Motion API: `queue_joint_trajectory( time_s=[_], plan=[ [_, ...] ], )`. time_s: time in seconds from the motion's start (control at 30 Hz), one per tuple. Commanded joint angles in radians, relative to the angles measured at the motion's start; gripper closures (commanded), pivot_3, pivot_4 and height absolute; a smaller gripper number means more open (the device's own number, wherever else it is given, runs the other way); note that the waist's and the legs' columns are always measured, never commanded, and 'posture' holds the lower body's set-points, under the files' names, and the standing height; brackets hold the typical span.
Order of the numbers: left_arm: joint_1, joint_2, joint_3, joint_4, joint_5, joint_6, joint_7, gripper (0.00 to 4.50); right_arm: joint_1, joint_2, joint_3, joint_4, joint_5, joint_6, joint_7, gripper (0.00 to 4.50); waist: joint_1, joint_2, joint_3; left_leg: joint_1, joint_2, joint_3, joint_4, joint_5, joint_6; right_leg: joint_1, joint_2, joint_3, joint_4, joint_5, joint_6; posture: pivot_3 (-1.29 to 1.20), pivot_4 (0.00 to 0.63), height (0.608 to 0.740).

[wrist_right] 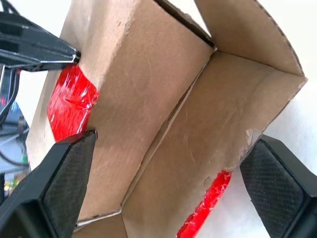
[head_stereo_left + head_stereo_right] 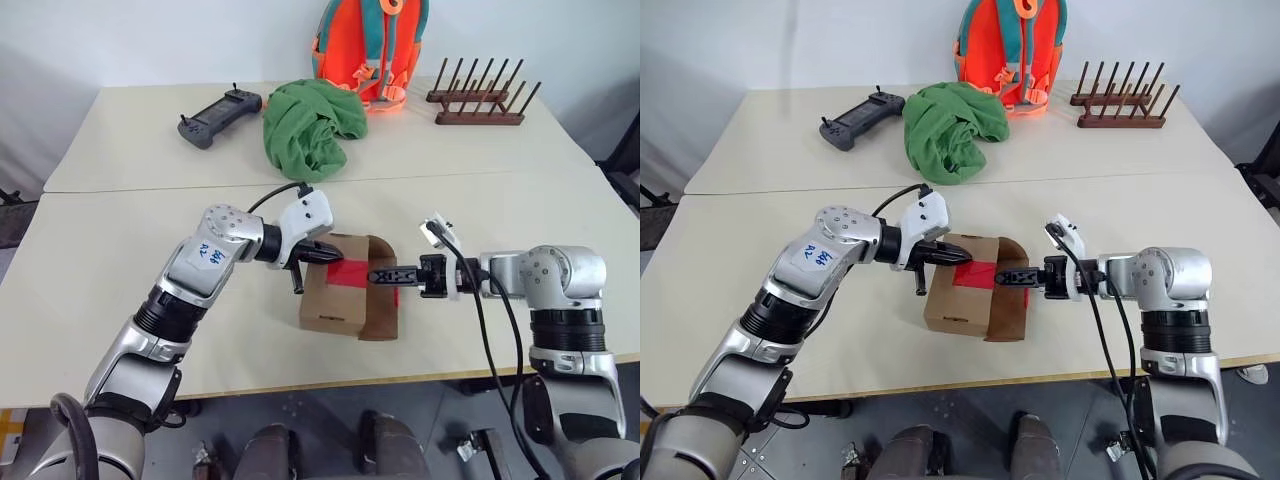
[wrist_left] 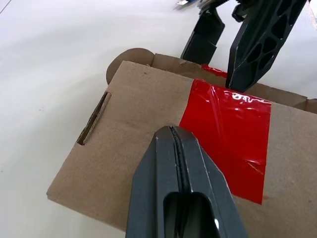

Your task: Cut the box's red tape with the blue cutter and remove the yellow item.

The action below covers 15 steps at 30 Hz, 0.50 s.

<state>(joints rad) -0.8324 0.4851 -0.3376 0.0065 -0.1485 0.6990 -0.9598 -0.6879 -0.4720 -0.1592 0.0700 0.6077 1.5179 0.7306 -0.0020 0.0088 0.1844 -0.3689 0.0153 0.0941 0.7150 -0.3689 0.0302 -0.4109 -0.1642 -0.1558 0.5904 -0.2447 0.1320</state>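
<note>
The brown box [image 2: 335, 300] lies on the table between both arms, with the red tape [image 2: 350, 272] across its top. The flap [image 1: 233, 124] at its right end hangs open, a strip of tape on its edge. My left gripper [image 3: 171, 131] is shut with nothing between its fingers, tips on the box top just beside the tape. A thin dark rod [image 2: 297, 281] hangs under it; I cannot tell if this is the blue cutter. My right gripper [image 1: 171, 144] is open wide, one finger on each side of the box's open end. The yellow item is hidden.
At the back of the table lie a green cloth [image 2: 310, 125], a dark grey controller [image 2: 218, 115], an orange backpack [image 2: 370, 45] and a wooden peg rack [image 2: 480, 100]. A seam [image 2: 150, 188] runs across the table behind the box.
</note>
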Motion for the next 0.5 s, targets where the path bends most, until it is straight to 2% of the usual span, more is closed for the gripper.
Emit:
queue_joint_trajectory(
  time_s=[0.03,0.5],
  plan=[
    [0.024,0.007,-0.034,-0.034,0.010,0.010,-0.016,4.50,0.061,0.039,-0.034,-0.067,0.010,0.088,-0.081,0.04,0.000,0.000,0.000,0.000,0.000,0.000,0.000,0.000,0.000,0.000,0.000,0.000,0.000,0.000,0.000,0.00,0.150,0.740],
    [0.023,0.007,-0.041,-0.012,0.023,-0.010,-0.011,4.50,0.196,0.042,-0.058,-0.200,0.207,0.097,-0.240,0.04,0.002,0.000,-0.001,0.000,0.000,-0.001,-0.002,0.000,0.000,0.000,0.000,-0.001,0.000,0.000,0.000,0.00,0.150,0.740]
  ],
)
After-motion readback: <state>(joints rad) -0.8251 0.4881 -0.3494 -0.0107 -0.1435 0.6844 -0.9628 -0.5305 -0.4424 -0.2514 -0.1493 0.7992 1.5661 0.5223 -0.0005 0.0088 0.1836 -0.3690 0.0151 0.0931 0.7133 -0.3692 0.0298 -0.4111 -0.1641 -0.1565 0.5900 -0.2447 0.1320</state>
